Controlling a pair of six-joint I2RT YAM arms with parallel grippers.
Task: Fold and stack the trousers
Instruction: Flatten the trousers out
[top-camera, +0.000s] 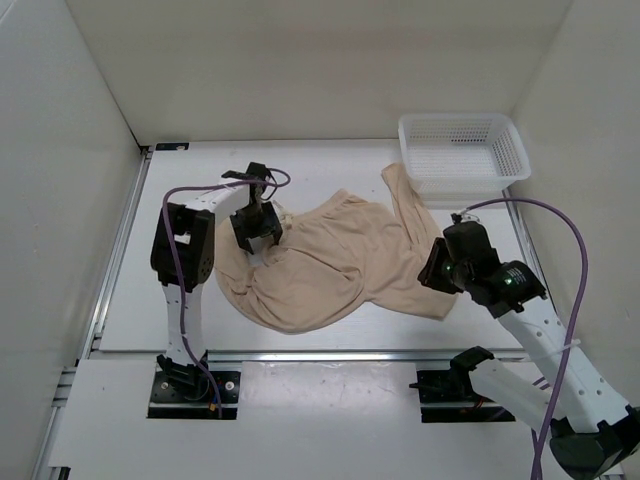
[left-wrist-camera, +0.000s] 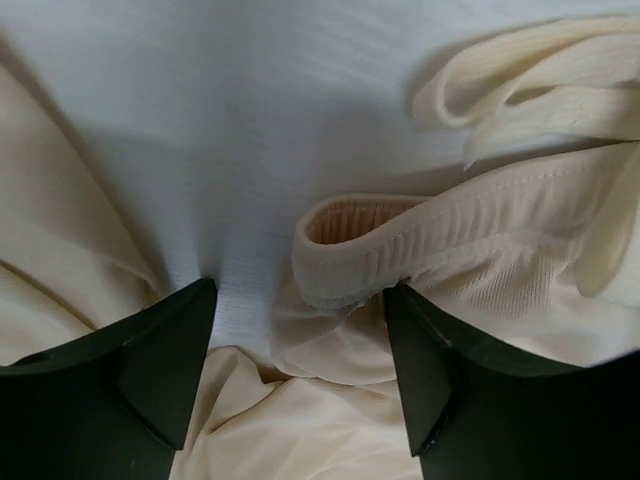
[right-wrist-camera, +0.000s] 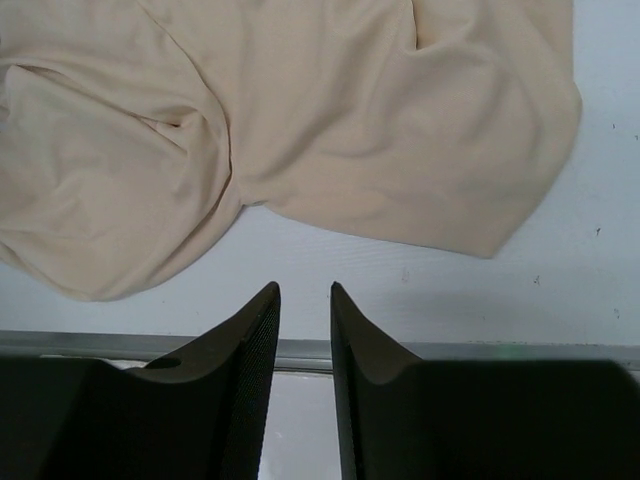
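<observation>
The beige trousers (top-camera: 330, 262) lie crumpled across the middle of the table, one leg reaching up toward the basket. My left gripper (top-camera: 262, 240) hangs over their left end. In the left wrist view it (left-wrist-camera: 300, 288) is open wide, and a ribbed loop of waistband (left-wrist-camera: 370, 250) lies loose between the fingers, close to the right one. My right gripper (top-camera: 437, 270) hovers at the trousers' right edge. In the right wrist view its jaws (right-wrist-camera: 303, 286) stand a narrow gap apart with nothing between them, and the trousers (right-wrist-camera: 300, 120) lie just beyond the tips.
A white mesh basket (top-camera: 463, 150) stands at the back right corner. A metal rail (right-wrist-camera: 450, 350) runs along the table's near edge under the right gripper. White walls close the table in on the left, back and right.
</observation>
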